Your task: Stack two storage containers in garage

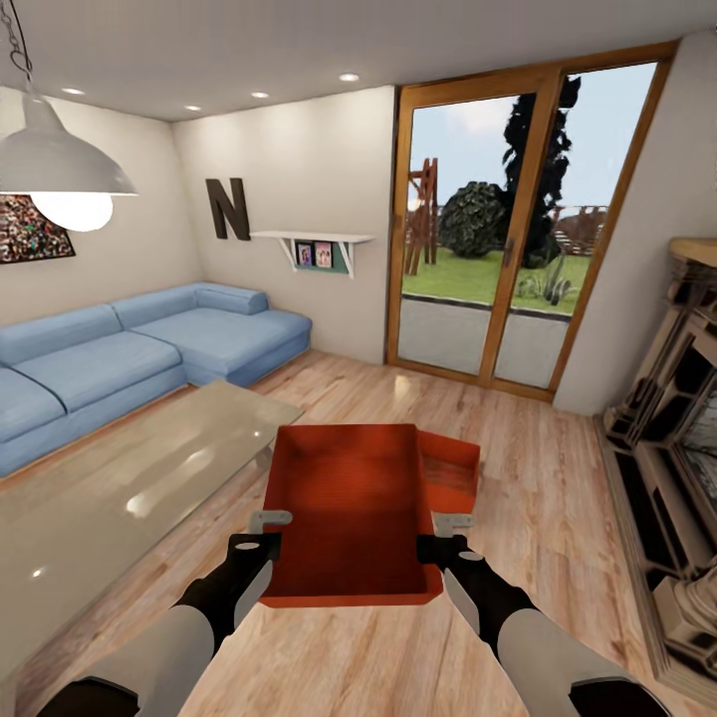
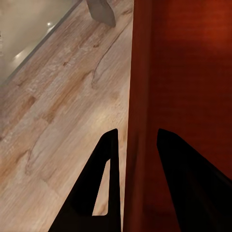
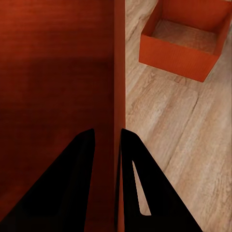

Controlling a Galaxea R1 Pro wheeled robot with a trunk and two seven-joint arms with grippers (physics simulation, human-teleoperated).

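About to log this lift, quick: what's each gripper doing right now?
Left gripper: shut on the left wall of the held storage container.
Right gripper: shut on the same container's right wall.

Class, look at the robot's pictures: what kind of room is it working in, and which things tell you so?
Most likely a living room: a blue sofa, a low glass-topped table and wood-framed glass doors opening onto a garden.
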